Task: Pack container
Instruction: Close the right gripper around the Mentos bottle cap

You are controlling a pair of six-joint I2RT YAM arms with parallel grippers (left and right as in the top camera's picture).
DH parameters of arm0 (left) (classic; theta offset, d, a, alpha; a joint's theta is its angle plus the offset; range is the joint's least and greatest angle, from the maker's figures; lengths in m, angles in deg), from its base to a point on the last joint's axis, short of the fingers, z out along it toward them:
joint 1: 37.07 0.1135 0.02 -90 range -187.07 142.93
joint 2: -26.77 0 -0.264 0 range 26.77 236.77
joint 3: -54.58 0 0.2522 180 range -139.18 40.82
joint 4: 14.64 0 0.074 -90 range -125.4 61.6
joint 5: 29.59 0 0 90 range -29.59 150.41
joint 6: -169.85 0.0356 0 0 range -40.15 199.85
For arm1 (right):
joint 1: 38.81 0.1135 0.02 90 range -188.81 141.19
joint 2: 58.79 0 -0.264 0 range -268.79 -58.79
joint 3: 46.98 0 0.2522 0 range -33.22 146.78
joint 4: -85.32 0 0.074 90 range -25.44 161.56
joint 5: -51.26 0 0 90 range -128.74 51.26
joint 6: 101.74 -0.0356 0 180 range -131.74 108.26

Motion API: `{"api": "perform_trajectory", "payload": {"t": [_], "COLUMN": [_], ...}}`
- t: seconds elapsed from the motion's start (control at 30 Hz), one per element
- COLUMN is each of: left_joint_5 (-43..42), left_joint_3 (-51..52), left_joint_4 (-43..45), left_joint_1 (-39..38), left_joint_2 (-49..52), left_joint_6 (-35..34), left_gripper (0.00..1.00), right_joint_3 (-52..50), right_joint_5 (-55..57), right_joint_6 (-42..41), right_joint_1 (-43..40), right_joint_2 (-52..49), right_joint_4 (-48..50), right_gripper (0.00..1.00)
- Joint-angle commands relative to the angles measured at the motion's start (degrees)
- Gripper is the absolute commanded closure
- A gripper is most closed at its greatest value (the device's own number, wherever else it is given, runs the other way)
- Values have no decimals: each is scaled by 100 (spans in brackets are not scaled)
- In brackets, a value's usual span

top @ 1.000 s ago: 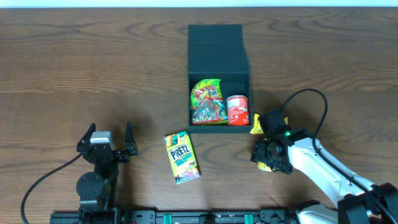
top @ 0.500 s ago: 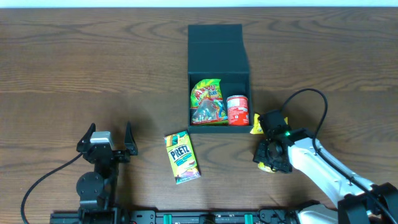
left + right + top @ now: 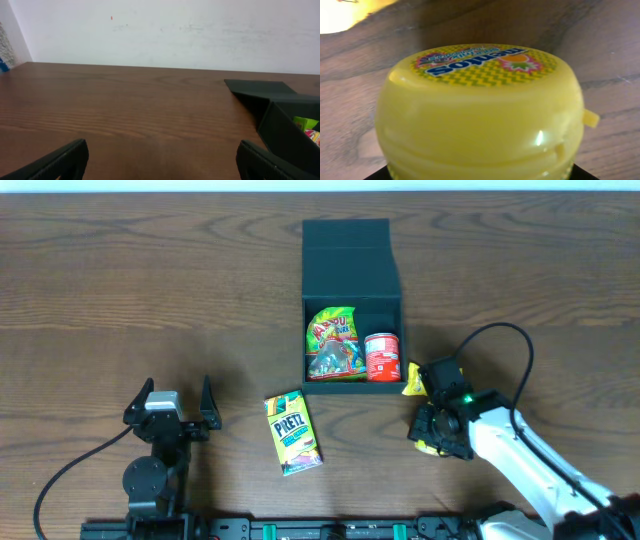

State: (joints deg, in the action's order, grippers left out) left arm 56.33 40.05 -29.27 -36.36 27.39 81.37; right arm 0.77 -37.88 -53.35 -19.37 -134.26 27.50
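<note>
Barely shifted; right gripper point(image 3: 434, 434) has edged right over the yellow Mentos tub point(image 3: 480, 115), gripping it; left gripper point(image 3: 174, 400) stays wide; container point(image 3: 345, 255) unmoved.

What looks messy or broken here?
Nothing looks broken or spilled. The Pretz box just lies a bit crooked on the table, outside the open container.

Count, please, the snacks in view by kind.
Packets: 2, green gummy bag and yellow Pretz pack
Cans: 1, small red can
Tubs: 1, yellow plastic Mentos tub
Unclear: 1, half-hidden yellow item beside dark teal-grey cardboard box
Total: 5
</note>
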Motion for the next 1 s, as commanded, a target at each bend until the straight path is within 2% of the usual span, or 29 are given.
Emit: {"api": "perform_trajectory", "payload": {"t": [0.0, 0.5, 0.97], "left_joint_5": [-2, -2, -2], "left_joint_3": [52, 52, 52], "left_joint_4": [-319, -319, -321], "left_joint_1": [28, 28, 28], "left_joint_2": [-35, -35, -35], "left_joint_6": [-24, -24, -24], "left_gripper": [5, 5, 5], "right_joint_3": [-31, 105, 1504], "right_joint_5": [7, -684, -688], "right_joint_6": [-17, -15, 258], "right_joint_1": [-39, -39, -39], "right_joint_2": [273, 1268, 1152], "right_joint_4": [-55, -103, -850], "right_gripper": [51, 51, 53]}}
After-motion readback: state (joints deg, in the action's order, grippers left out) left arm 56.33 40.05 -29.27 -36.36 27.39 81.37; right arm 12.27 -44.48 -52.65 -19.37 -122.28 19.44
